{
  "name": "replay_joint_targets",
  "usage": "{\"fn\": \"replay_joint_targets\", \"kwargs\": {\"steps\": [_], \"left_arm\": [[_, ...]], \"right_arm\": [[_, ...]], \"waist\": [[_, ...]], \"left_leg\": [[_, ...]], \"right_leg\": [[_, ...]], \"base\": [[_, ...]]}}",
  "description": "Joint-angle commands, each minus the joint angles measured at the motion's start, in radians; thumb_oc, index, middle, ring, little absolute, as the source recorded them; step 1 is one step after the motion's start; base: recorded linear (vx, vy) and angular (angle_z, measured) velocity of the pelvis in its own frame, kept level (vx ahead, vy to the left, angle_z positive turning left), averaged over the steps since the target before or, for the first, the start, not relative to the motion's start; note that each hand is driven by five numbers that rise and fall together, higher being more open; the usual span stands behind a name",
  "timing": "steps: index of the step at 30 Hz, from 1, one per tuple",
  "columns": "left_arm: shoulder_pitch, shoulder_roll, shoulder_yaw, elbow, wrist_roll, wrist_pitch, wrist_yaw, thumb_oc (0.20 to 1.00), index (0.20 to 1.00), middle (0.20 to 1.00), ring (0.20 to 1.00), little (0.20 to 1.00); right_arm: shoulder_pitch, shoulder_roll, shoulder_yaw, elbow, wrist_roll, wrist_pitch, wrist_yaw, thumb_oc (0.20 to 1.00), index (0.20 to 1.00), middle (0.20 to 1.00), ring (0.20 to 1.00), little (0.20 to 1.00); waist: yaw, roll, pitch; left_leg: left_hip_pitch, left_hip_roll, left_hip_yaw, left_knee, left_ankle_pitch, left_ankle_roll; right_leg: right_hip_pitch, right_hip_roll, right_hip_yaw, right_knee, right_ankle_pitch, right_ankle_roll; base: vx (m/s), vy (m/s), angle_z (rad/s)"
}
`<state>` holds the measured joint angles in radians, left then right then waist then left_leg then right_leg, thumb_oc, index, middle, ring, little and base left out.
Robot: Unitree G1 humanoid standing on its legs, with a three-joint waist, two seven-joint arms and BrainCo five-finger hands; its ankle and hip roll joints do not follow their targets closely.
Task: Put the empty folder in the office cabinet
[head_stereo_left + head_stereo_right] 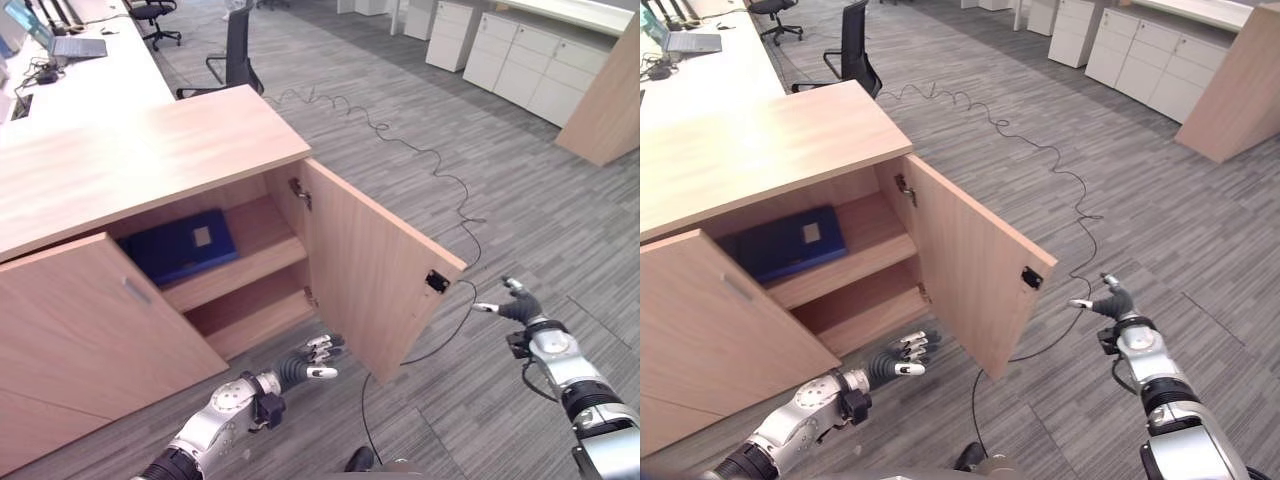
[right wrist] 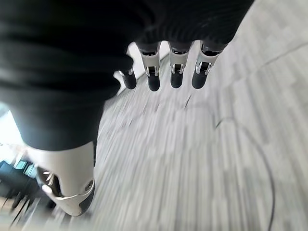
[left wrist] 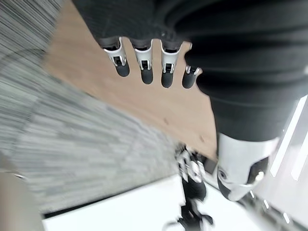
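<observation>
**Lying on upper shelf: folder placed, door not yet shut**

Obs: blue folder (image 1: 180, 245) lies flat on upper shelf (image 1: 262, 245) of office cabinet (image 1: 150, 150), pale label facing up, set toward the left of the opening. Lower shelf (image 1: 255, 315) beneath holds nothing that I can see. Cabinet's right door (image 1: 375, 270) hangs wide open, swung out over grey carpet floor (image 1: 480, 150); left door (image 1: 80, 340) is shut.

Left robot hand (image 1: 312, 358): low, in front of the opening, just beside the open door's lower edge; fingers straight and relaxed, holding nothing (wrist view agrees, w/ wood panel past the fingertips). Right robot hand (image 1: 512, 300): out to the right, well apart from the door's free edge; fingers extended, empty, carpet under it.

Judgement: placement looks done. Step in hand is prob. clearing the arms, maybe closing the door.

How to do it well:
- Draw left robot hand back and down, away from the door's lower edge, w/o brushing it.
- If closing: right robot hand is better placed. Come round to the door's outer face near the free edge, push w/ flat fingers, slow swing.
- Folder sits just inside the shelf front, so it shouldn't foul the door.
- Watch the black cable (image 1: 400, 140) trailing on the floor near the door's sweep.

Surroundings: white tabletop (image 1: 90, 85) behind cabinet w/ laptop (image 1: 70, 42); office chair (image 1: 235, 50) nearby; white drawer units (image 1: 520, 60) across the room.
</observation>
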<state>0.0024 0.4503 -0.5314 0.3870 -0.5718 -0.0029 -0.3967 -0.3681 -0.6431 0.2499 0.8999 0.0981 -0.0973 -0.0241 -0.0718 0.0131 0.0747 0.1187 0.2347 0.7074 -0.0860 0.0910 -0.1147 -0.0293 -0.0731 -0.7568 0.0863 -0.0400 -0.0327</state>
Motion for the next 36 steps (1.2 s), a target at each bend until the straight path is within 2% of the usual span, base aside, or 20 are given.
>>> {"fn": "replay_joint_targets", "kwargs": {"steps": [1,6,8,11,12,15,18,20,22,23,24,26,28,30,36], "left_arm": [[0.083,0.004,0.030,0.034,0.140,-0.039,0.006,1.000,1.000,1.000,1.000,1.000],[0.054,-0.077,0.162,0.610,0.595,-0.047,0.124,1.000,1.000,1.000,1.000,1.000],[0.039,-0.102,0.234,0.822,0.683,-0.038,0.190,1.000,1.000,1.000,1.000,1.000],[0.069,-0.095,0.391,1.015,0.731,-0.028,0.240,1.000,1.000,1.000,1.000,1.000],[0.069,-0.095,0.393,1.017,0.733,-0.030,0.241,1.000,1.000,1.000,1.000,1.000],[0.106,-0.081,0.502,1.071,0.741,-0.031,0.274,1.000,1.000,1.000,1.000,1.000],[0.111,-0.090,0.522,1.085,0.734,-0.035,0.287,1.000,1.000,1.000,1.000,1.000],[0.084,-0.113,0.516,1.107,0.744,-0.031,0.321,1.000,1.000,1.000,1.000,1.000],[0.061,-0.147,0.491,1.105,0.735,-0.026,0.351,1.000,1.000,1.000,1.000,1.000],[0.054,-0.152,0.485,1.103,0.733,-0.024,0.357,1.000,1.000,1.000,1.000,1.000],[0.046,-0.164,0.473,1.099,0.733,-0.024,0.369,1.000,1.000,1.000,1.000,1.000],[0.042,-0.169,0.459,1.107,0.745,-0.015,0.379,1.000,1.000,1.000,1.000,1.000],[0.043,-0.171,0.459,1.114,0.753,-0.010,0.384,1.000,1.000,1.000,1.000,1.000],[0.051,-0.189,0.453,1.110,0.755,-0.007,0.392,1.000,1.000,1.000,1.000,1.000],[0.063,-0.204,0.456,1.097,0.745,-0.008,0.418,1.000,1.000,1.000,1.000,1.000]], "right_arm": [[-0.050,-0.001,-0.010,0.005,-0.019,-0.015,0.019,1.000,1.000,1.000,1.000,1.000],[-0.047,0.008,0.001,-0.006,-0.018,0.003,0.048,1.000,1.000,1.000,1.000,1.000],[-0.051,0.011,0.007,-0.010,-0.023,0.005,0.052,1.000,1.000,1.000,1.000,1.000],[-0.062,0.021,0.027,-0.048,-0.047,0.002,0.071,1.000,1.000,1.000,1.000,1.000],[-0.063,0.023,0.029,-0.049,-0.047,0.002,0.071,1.000,1.000,1.000,1.000,1.000],[-0.083,0.013,0.090,-0.198,-0.126,-0.018,0.086,1.000,1.000,1.000,1.000,1.000],[-0.083,0.017,0.132,-0.355,-0.119,-0.037,0.116,1.000,1.000,1.000,1.000,1.000],[-0.078,0.092,0.256,-0.591,-0.046,-0.079,0.194,1.000,1.000,1.000,1.000,1.000],[-0.093,0.249,0.427,-0.770,0.172,-0.095,0.300,1.000,1.000,1.000,1.000,1.000],[-0.095,0.288,0.468,-0.790,0.221,-0.085,0.321,1.000,1.000,1.000,1.000,1.000],[-0.088,0.379,0.544,-0.807,0.347,-0.055,0.369,1.000,1.000,1.000,1.000,1.000],[-0.082,0.460,0.616,-0.812,0.418,-0.036,0.383,1.000,1.000,1.000,1.000,1.000],[-0.090,0.477,0.645,-0.824,0.412,-0.028,0.394,1.000,1.000,1.000,1.000,1.000],[-0.095,0.479,0.685,-0.851,0.427,-0.009,0.409,1.000,1.000,1.000,1.000,1.000],[-0.070,0.471,0.689,-0.795,0.403,-0.015,0.388,1.000,1.000,1.000,1.000,1.000]], "waist": [[0.015,-0.033,-0.064],[0.033,-0.041,-0.077],[0.040,-0.046,-0.081],[0.058,-0.058,-0.086],[0.055,-0.059,-0.086],[0.078,-0.071,-0.090],[0.083,-0.079,-0.089],[0.095,-0.092,-0.091],[0.112,-0.102,-0.087],[0.115,-0.102,-0.088],[0.122,-0.103,-0.086],[0.134,-0.108,-0.085],[0.135,-0.111,-0.086],[0.158,-0.116,-0.083],[0.199,-0.116,-0.082]], "left_leg": [[-0.062,-0.035,-0.032,0.065,-0.037,0.030],[-0.075,-0.053,-0.044,0.050,-0.034,0.037],[-0.077,-0.057,-0.045,0.048,-0.033,0.037],[-0.086,-0.064,-0.044,0.047,-0.029,0.038],[-0.087,-0.064,-0.044,0.046,-0.029,0.038],[-0.093,-0.068,-0.045,0.045,-0.023,0.037],[-0.097,-0.071,-0.047,0.047,-0.018,0.039],[-0.102,-0.070,-0.051,0.051,-0.014,0.039],[-0.103,-0.065,-0.054,0.055,-0.013,0.037],[-0.103,-0.064,-0.054,0.057,-0.012,0.037],[-0.103,-0.062,-0.054,0.059,-0.011,0.036],[-0.105,-0.060,-0.059,0.061,-0.010,0.036],[-0.107,-0.061,-0.059,0.061,-0.011,0.038],[-0.113,-0.063,-0.075,0.064,-0.014,0.041],[-0.128,-0.052,-0.102,0.072,-0.008,0.036]], "right_leg": [[0.092,-0.032,0.129,-0.117,0.017,0.109],[0.077,-0.052,0.120,-0.120,0.043,0.121],[0.075,-0.056,0.120,-0.121,0.048,0.123],[0.072,-0.066,0.110,-0.123,0.063,0.127],[0.072,-0.066,0.110,-0.124,0.063,0.127],[0.077,-0.076,0.094,-0.130,0.074,0.135],[0.080,-0.080,0.086,-0.130,0.078,0.137],[0.082,-0.083,0.076,-0.127,0.076,0.136],[0.085,-0.080,0.070,-0.126,0.072,0.134],[0.085,-0.080,0.068,-0.125,0.071,0.134],[0.084,-0.078,0.066,-0.124,0.068,0.131],[0.083,-0.077,0.068,-0.122,0.067,0.130],[0.082,-0.077,0.066,-0.122,0.066,0.129],[0.085,-0.074,0.061,-0.118,0.059,0.128],[0.095,-0.061,0.038,-0.115,0.041,0.121]], "base": [[-0.04,0.050,0.25],[-0.04,0.046,0.14],[-0.03,0.021,0.09],[-0.02,0.010,0.05],[0.00,0.000,0.00],[0.00,0.003,-0.02],[0.00,0.000,0.00],[0.01,-0.035,-0.06],[0.00,-0.039,-0.23],[0.01,-0.011,-0.25],[0.02,0.006,-0.05],[0.02,0.012,0.30],[0.01,0.006,0.56],[0.02,-0.012,0.41],[0.04,-0.049,0.32]]}}
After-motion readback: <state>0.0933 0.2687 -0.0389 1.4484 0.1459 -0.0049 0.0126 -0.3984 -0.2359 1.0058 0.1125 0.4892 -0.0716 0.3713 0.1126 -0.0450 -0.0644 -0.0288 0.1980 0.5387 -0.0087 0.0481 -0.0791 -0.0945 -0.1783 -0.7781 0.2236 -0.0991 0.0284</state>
